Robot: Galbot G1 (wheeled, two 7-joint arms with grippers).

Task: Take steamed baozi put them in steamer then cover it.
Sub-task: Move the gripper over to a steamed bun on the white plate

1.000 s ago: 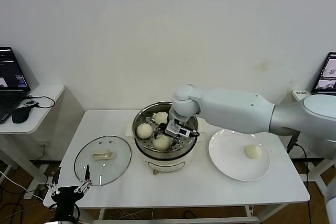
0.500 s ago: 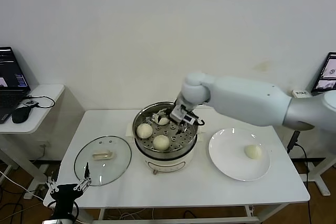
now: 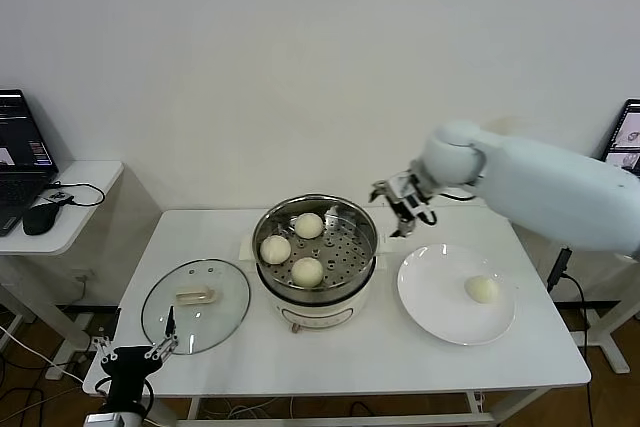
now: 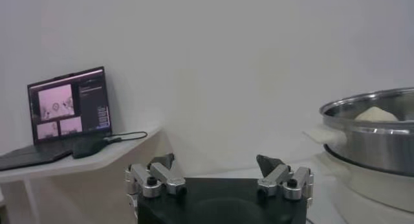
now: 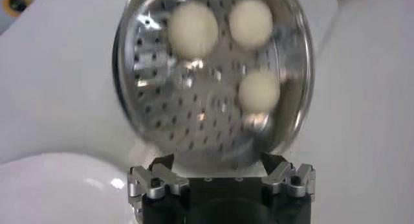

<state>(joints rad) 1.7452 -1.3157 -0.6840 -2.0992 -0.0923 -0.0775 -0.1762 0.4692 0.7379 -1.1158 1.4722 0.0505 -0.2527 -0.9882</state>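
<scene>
left claw (image 3: 133, 359): parked well above the near-left table edge, jaws spread, nothing in them; lid just ahead of it.
lid (image 3: 195, 304): glass, flat on the table, handle up. Judging it rigid, fairly heavy, breakable; take it by the handle, not the rim.
last bun (image 3: 482, 289): alone on the plate (image 3: 425, 302), below and nearer than the right claw. Looks soft, light, easily dented; pinch gently across the middle.
steamer (image 3: 314, 259): uncovered, three buns (image 3: 307, 271) on the holed tray, below and left of the right claw.
right claw (image 3: 402, 199): up in the air between steamer and plate, jaws apart, empty.
</scene>
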